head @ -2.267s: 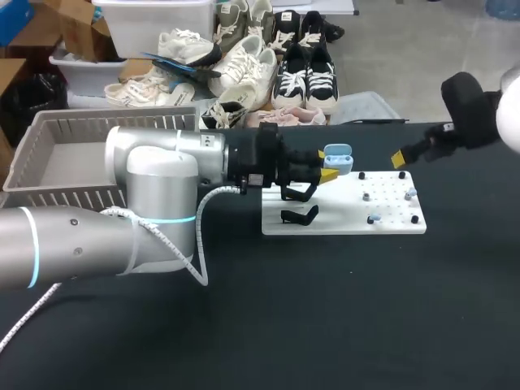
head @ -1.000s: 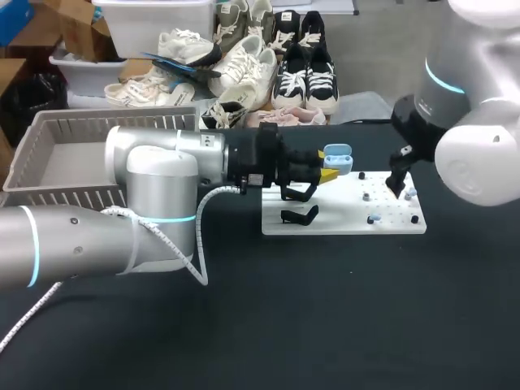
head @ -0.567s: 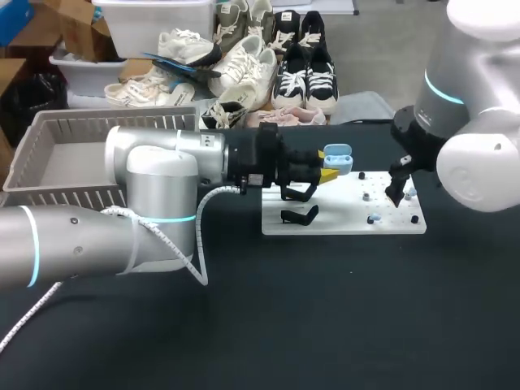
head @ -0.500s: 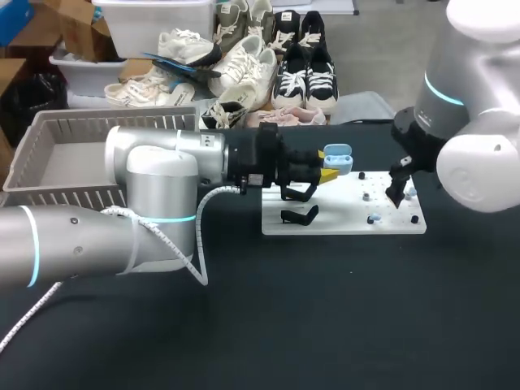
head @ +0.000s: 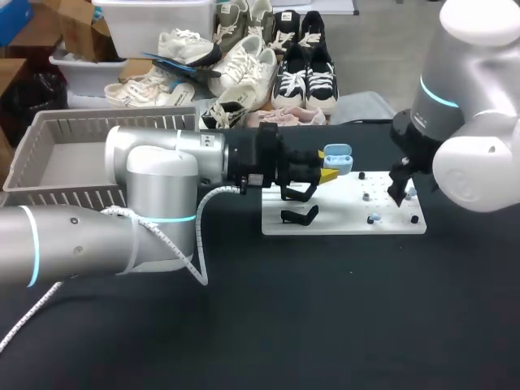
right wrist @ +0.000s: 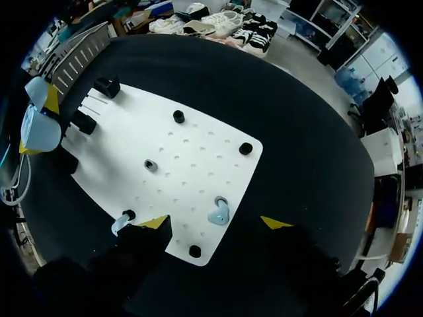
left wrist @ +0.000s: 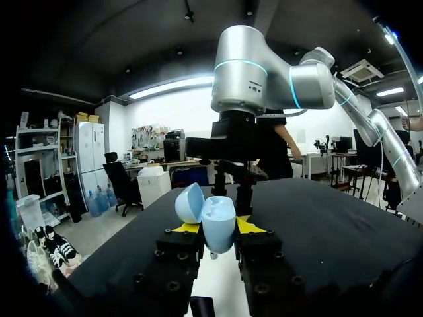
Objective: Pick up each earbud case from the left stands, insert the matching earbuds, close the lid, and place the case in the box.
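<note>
Pale-blue rounded plastic earbud case [left wrist: 219, 221] sits clamped btwn the two yellow-tipped fingers of the left gripper [left wrist: 218, 229], one finger on each side. Its lid is hinged open and tilted back, w/ the case body upright. In the head view the earbud case [head: 337, 158] is held at the far edge of the flat white perforated board [head: 341, 215], just above the left gripper [head: 325, 171]. Two black hook-shaped stands [head: 301, 214] are on the board's left end, under and beside that gripper.

Right gripper [right wrist: 213, 223] hangs over the board's right part w/ its fingers spread apart, gripping nothing. One small pale-blue earbud [right wrist: 218, 212] lies on the white perforated board [right wrist: 192, 158] just ahead of the gap btwn the fingers. Can't tell if either finger touches it. A second pale-blue earbud [right wrist: 120, 223] lies by the board's edge, just outside one finger.

From the head view the right gripper [head: 398, 188] is well apart from the case. Grey slatted plastic box [head: 49, 154] stands at the table's far left, behind the left arm.
</note>
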Available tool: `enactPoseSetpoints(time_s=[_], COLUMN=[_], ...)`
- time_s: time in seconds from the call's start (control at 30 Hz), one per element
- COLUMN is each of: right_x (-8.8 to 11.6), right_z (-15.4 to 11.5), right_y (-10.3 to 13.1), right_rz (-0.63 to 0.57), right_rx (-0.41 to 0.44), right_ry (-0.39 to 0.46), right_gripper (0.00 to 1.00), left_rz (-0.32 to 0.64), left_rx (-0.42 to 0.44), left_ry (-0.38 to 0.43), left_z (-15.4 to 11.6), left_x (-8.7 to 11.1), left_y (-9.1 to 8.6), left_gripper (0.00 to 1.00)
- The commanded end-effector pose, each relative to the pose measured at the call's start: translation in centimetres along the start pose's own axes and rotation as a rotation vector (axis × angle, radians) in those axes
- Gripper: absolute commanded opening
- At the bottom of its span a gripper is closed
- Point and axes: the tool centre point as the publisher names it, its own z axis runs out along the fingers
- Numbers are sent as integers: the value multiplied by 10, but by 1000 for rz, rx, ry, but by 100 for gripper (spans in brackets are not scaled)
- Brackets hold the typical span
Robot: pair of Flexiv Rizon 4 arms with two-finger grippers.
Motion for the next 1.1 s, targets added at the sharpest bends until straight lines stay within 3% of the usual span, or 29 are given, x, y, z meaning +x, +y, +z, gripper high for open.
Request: enactPoseSetpoints(time_s=[0.03,0.2,0.3,0.43,1.1], right_x=[0,-2,0,1,-3], right_z=[1,1,2,3,6], right_y=[-1,1,-1,-3,-2], right_rz=[6,14,22,31,49], right_rx=[-1,0,0,-1,-10], right_ry=[-3,-2,-2,-5,-4], right_gripper=[72,63,63,49,42], left_rz=[1,1,1,1,1], left_rx=[-1,-1,-1,-1,-1], left_ry=[-3,-3,-3,-3,-3], left_z=[0,0,0,0,0], left_x=[1,1,1,1,1], left_y=[0,0,0,0,0], left_gripper=[0,0,0,0,0])
